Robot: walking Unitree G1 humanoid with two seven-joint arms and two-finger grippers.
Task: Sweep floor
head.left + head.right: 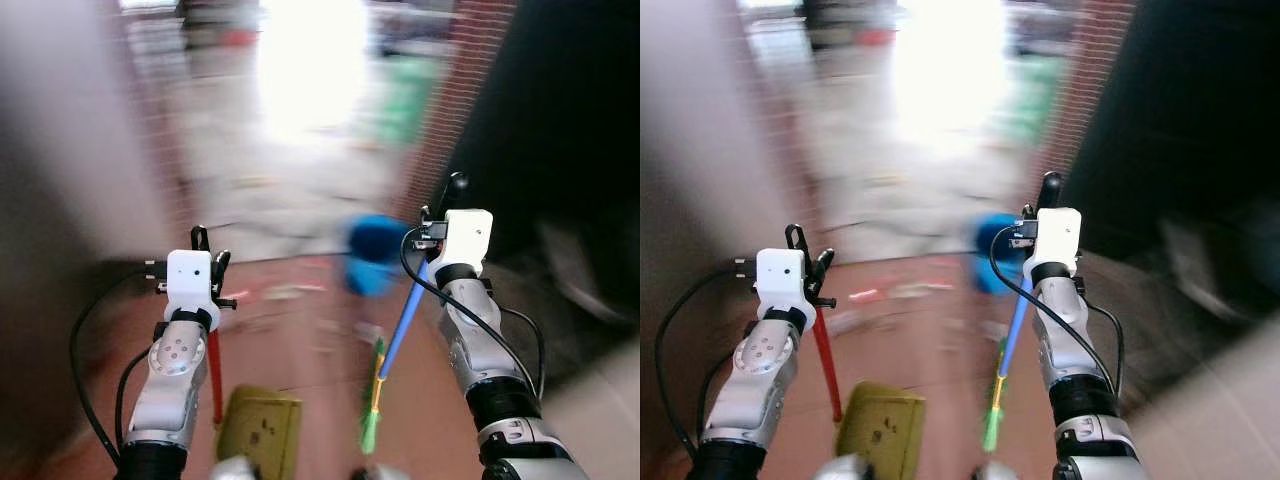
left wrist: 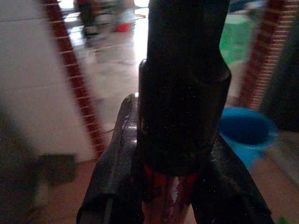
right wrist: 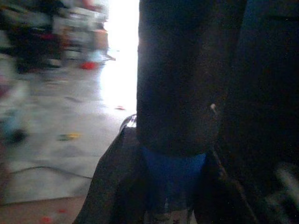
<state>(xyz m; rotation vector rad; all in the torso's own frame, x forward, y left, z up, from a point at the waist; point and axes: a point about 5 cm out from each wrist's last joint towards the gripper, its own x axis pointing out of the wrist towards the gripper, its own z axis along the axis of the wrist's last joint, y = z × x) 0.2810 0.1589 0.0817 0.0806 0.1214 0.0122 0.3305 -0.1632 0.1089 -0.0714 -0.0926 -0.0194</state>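
Ahead and below on the reddish floor, broom with blue shaft, green-yellow lower end, angled up to the right gripper, fingers pinched on its black grip. Left gripper pinched on the red handle of a yellow-olive dustpan resting on the floor just left of the broom's lower end. Blue bucket beyond, blurred. Brick pillar at right.
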